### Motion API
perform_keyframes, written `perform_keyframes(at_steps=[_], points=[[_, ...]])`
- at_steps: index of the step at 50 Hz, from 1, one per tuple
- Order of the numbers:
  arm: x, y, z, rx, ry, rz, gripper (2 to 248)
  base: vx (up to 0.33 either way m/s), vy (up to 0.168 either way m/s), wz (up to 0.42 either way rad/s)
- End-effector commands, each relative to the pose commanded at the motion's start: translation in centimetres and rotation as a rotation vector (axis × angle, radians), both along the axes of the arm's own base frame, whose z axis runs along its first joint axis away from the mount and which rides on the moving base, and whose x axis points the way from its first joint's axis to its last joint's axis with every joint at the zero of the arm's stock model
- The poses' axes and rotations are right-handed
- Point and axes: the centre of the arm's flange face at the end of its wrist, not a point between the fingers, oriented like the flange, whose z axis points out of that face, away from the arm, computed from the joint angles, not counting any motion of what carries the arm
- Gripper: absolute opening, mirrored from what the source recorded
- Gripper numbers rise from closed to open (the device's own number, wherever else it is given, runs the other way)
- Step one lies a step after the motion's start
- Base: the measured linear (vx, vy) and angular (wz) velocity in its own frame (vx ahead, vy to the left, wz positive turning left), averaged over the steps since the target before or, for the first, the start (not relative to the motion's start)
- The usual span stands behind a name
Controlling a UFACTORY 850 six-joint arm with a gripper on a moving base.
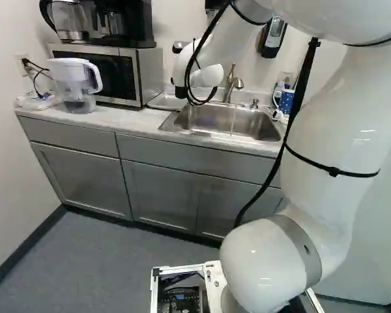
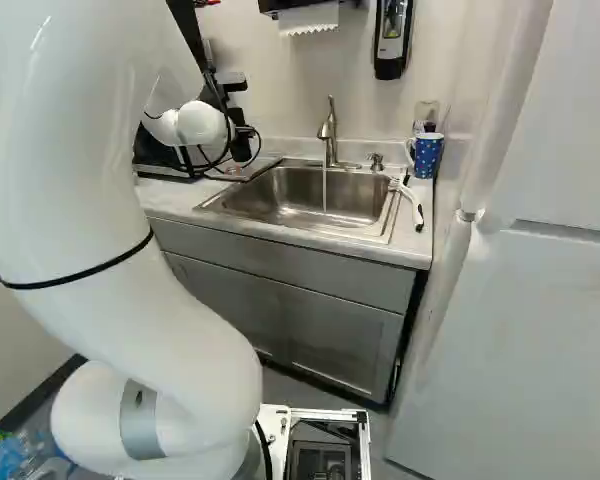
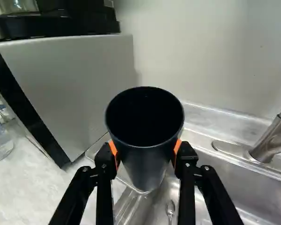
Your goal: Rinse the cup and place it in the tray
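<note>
The gripper shows only as a small dark part below the white wrist in the left base view, near the sink's microwave side. In the wrist view my gripper is shut on the dark cup, an orange pad pressing each side. The cup's open mouth faces the camera, and its inside looks black. Behind and below it lies the metal tray, partly hidden by cup and fingers. In the right base view this tray sits beside the sink.
Water runs from the faucet into the sink. A microwave stands close beside the cup and tray. A spoon lies in the sink. Elsewhere on the counter are a pitcher, a blue dotted mug and a white-handled brush.
</note>
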Motion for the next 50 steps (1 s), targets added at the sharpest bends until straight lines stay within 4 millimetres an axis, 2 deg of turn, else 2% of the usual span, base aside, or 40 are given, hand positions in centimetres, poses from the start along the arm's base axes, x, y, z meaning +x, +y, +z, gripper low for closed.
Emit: perform_keyframes(at_steps=[28, 50], points=[[0.1, -4.4, -0.6, -0.01, 0.07, -0.079, 124, 0.0, 0.0, 0.0], [-0.9, -7.8, -1.1, -0.016, 0.137, -0.14, 124, 0.0, 0.0, 0.0]])
